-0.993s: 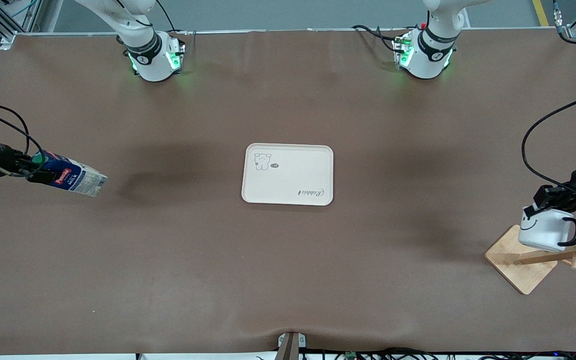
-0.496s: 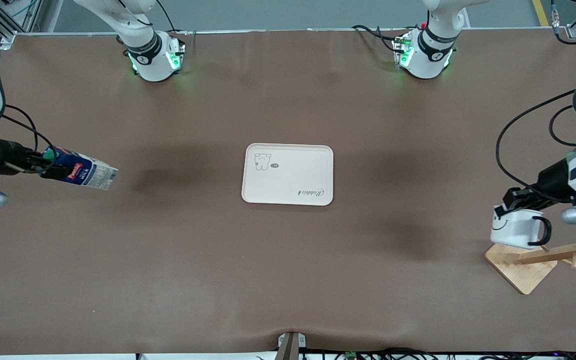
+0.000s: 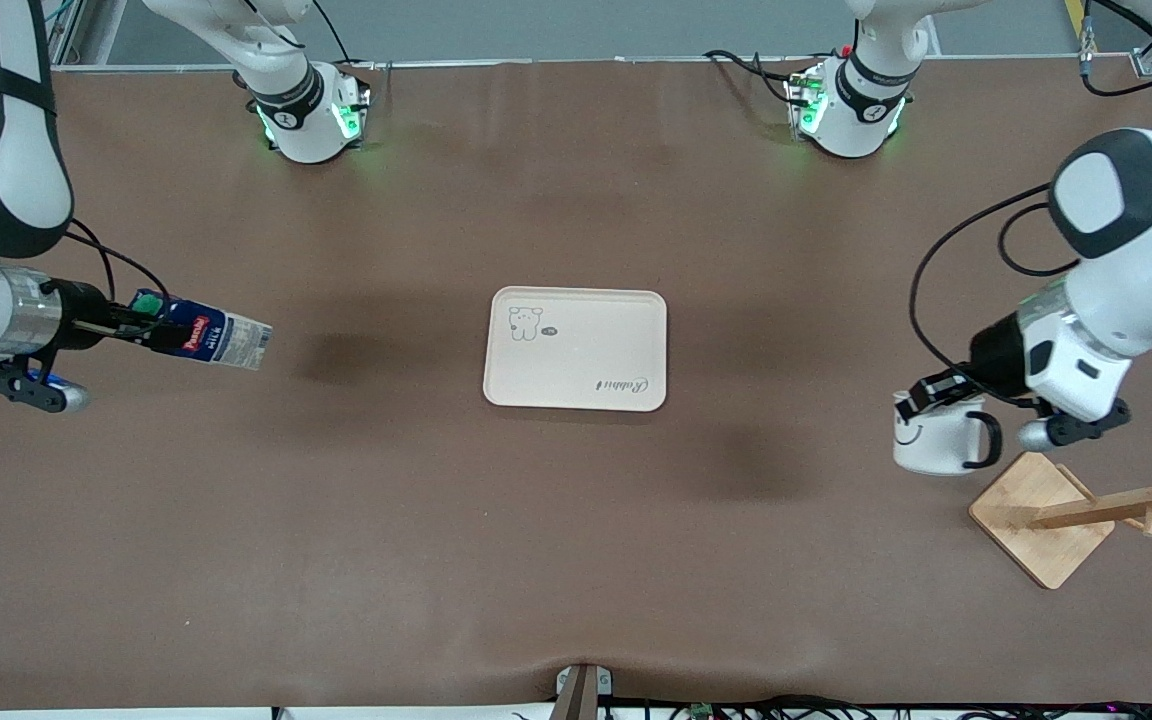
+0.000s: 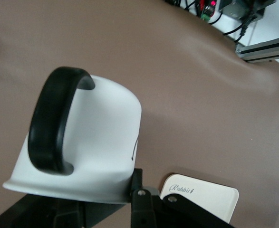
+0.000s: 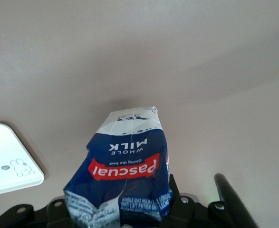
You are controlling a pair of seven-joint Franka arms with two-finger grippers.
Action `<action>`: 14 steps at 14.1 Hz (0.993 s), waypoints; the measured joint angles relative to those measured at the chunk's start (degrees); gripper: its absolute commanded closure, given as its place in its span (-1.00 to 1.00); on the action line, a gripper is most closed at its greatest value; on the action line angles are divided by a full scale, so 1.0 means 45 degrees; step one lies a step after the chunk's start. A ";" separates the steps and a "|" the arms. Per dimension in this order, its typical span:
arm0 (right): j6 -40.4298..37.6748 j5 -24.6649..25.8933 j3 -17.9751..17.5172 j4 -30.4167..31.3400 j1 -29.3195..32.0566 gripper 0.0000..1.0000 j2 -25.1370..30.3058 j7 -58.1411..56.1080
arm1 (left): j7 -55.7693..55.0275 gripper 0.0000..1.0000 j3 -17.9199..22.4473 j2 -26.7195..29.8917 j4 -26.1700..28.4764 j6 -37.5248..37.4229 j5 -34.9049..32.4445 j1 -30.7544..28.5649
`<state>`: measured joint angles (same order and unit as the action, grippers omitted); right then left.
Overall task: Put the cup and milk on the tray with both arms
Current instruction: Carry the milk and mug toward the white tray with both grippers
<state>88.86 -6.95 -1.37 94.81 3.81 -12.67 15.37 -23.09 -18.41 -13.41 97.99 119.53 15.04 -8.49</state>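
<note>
Two grippers airborne: left gripper (image 3: pixel 921 395) clenches cup (image 3: pixel 936 443) by rim; right gripper (image 3: pixel 141 325) grasps milk (image 3: pixel 211 338); tray (image 3: pixel 576 348) between them.

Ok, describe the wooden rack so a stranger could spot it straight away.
Look along the brown table to the left arm's end. There, just beside the white smiley cup, stands the wooden rack: the only bare-wood thing, a square base with pegged post.

"Pascual WHOLE MILK" on the milk (image 5: pixel 125 166); seemingly "Rabbit" on the tray (image 4: pixel 201 197).
</note>
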 measured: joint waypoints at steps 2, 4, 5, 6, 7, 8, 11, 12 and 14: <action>-0.0043 -0.0001 -0.0002 -0.0026 -0.0268 1.00 -0.0001 0.0000 | -0.2004 1.00 -0.0022 -0.0273 0.0018 0.0006 -0.0529 0.0932; -0.0060 -0.0001 -0.0001 -0.0161 -0.0373 1.00 0.0001 -0.0006 | -0.3629 1.00 -0.0035 -0.0654 0.0008 0.0050 -0.0626 0.1751; -0.0079 -0.0001 0.0003 -0.0209 -0.0376 1.00 0.0001 -0.0025 | -0.4276 1.00 -0.0038 -0.0865 -0.0008 0.0060 -0.0626 0.2056; -0.0093 -0.0001 0.0012 -0.0231 -0.0376 1.00 0.0000 -0.0036 | -0.4859 1.00 -0.0038 -0.1087 -0.0032 0.0069 -0.0627 0.2355; -0.0105 -0.0001 0.0017 -0.0236 -0.0376 1.00 0.0000 -0.0038 | -0.5444 1.00 -0.0038 -0.1329 -0.0082 0.0104 -0.0627 0.2662; -0.0115 -0.0001 0.0016 -0.0237 -0.0387 1.00 -0.0001 -0.0038 | -0.6053 1.00 -0.0038 -0.1592 -0.0160 0.0193 -0.0627 0.2975; -0.0227 -0.0002 0.0010 -0.0237 -0.0753 1.00 -0.0012 0.0011 | -0.7762 1.00 -0.0042 -0.2458 -0.0495 0.0709 -0.0626 0.3931; -0.0263 -0.0002 0.0006 -0.0236 -0.0971 1.00 -0.0018 0.0203 | -0.8224 1.00 -0.0045 -0.2744 -0.0567 0.1011 -0.0625 0.4261; -0.0293 -0.0002 0.0005 -0.0237 -0.1445 1.00 -0.0025 0.0855 | -0.9111 1.00 -0.0048 -0.3314 -0.0662 0.1623 -0.0141 0.4807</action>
<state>87.54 -6.96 -1.35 93.74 -2.69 -12.78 19.22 -64.09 -18.62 -28.33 95.01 126.83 14.41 13.14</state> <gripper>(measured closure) 0.352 0.912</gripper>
